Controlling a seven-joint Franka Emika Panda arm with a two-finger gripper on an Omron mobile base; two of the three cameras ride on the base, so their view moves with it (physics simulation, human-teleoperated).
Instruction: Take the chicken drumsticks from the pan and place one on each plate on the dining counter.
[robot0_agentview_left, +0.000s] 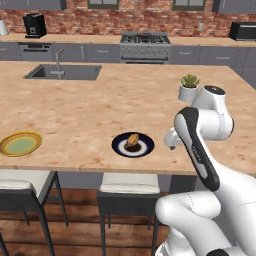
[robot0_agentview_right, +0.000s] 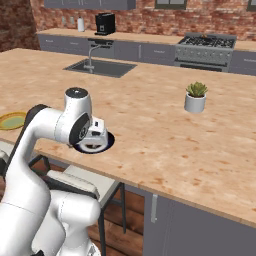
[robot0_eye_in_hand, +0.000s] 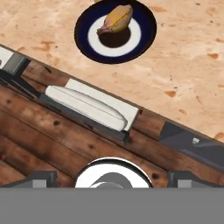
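On my screens, one chicken drumstick (robot0_agentview_left: 132, 140) lay on the dark navy plate (robot0_agentview_left: 120, 146) near the front edge of the dining counter (robot0_agentview_left: 100, 105). The yellow-green plate (robot0_agentview_left: 20, 144) sat bare, well apart at nine o'clock from it. In the hand view the drumstick rested at twelve o'clock, its body on the plate's pale ring. A cushioned stool (robot0_eye_in_hand: 87, 107) stood below the counter edge. The gripper (robot0_agentview_left: 171, 141) hung back from the navy plate, short of the counter's front edge, its jaws spread wide and holding nothing. The stove (robot0_agentview_left: 145, 46) stood at the far wall; I could not make out the pan there. I judged the next drumstick needed fetching, so I would lift the arm clear before driving, avoiding the potted plant (robot0_agentview_left: 189, 88).
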